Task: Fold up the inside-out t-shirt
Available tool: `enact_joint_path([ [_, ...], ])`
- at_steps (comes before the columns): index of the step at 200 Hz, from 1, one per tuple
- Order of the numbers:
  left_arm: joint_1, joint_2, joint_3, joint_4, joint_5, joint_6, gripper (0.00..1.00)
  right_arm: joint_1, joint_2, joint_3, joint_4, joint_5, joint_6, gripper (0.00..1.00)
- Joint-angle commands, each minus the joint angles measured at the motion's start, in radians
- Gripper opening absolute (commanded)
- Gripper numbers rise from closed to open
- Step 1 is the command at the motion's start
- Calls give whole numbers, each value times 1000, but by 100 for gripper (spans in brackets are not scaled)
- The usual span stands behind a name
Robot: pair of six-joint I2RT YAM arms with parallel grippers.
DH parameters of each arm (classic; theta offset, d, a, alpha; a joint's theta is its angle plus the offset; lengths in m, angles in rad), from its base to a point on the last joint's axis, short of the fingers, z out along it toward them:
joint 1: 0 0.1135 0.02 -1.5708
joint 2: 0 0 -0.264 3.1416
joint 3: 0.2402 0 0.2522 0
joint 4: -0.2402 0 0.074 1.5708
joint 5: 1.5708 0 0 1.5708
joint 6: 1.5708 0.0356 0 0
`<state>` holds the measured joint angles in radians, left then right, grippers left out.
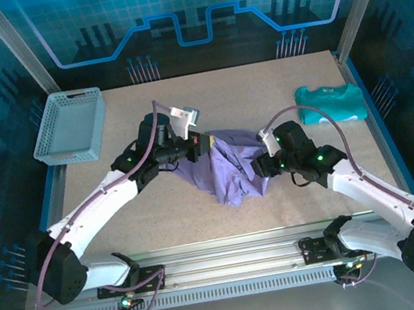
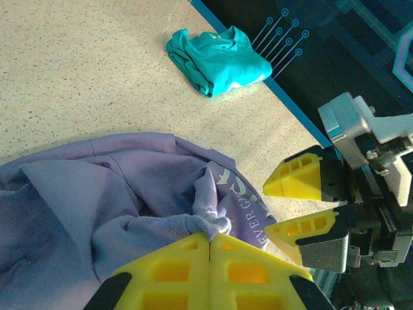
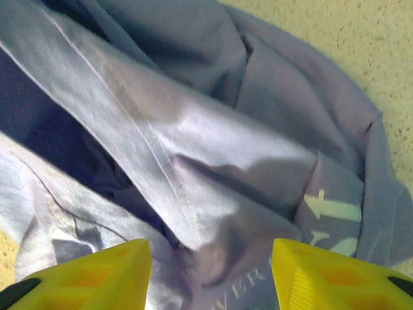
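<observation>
The inside-out t-shirt (image 1: 228,163) lies crumpled on the table (image 1: 161,210) between both arms. Spreading it flat seems to be the step in hand, best done by drawing the pinched fold slowly away from the bulk so the cloth opens rather than bunches. The left gripper (image 2: 210,248) is clamped on a gathered pinch, with the shirt spreading ahead of its fingertips. The right gripper (image 3: 210,274) has its jaws apart, with cloth directly beneath them, unheld.

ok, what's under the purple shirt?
Speckled table shows around the t-shirt; its bunched cloth covers the spot beneath, so what lies there cannot be seen. On top, the left gripper pinches a fold.
</observation>
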<state>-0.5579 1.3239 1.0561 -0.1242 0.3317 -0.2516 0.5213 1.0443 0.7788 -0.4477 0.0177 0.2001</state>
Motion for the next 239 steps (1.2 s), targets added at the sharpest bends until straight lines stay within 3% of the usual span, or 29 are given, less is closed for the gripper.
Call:
enact_joint_path([
  [1,10,-28,7,4,1,18,0,12,38,33,-5,30,-36,53],
  [27,26,-38,8,-4,-31,1,0,14,87,16,6,-3,-16,54],
  [85,62,-61,5,-9,-60,-35,0,11,78,-33,-159,149,97,62],
  [96,67,-63,5,-3,-58,-47,0,-4,105,-35,-154,130,112,62],
  [108,73,-63,11,3,-59,-67,0,-14,144,-30,-126,93,123,53],
  [122,80,-67,24,-1,-53,-96,0,-29,180,-9,-95,35,133,24],
  [141,85,-84,39,-11,-52,-112,0,-71,173,41,-94,-13,115,0],
  [196,81,-133,117,15,72,-173,0,-282,-3,384,-266,31,-31,0],
  [239,58,-135,215,88,116,-254,0,-425,13,731,-308,-40,-98,0],
])
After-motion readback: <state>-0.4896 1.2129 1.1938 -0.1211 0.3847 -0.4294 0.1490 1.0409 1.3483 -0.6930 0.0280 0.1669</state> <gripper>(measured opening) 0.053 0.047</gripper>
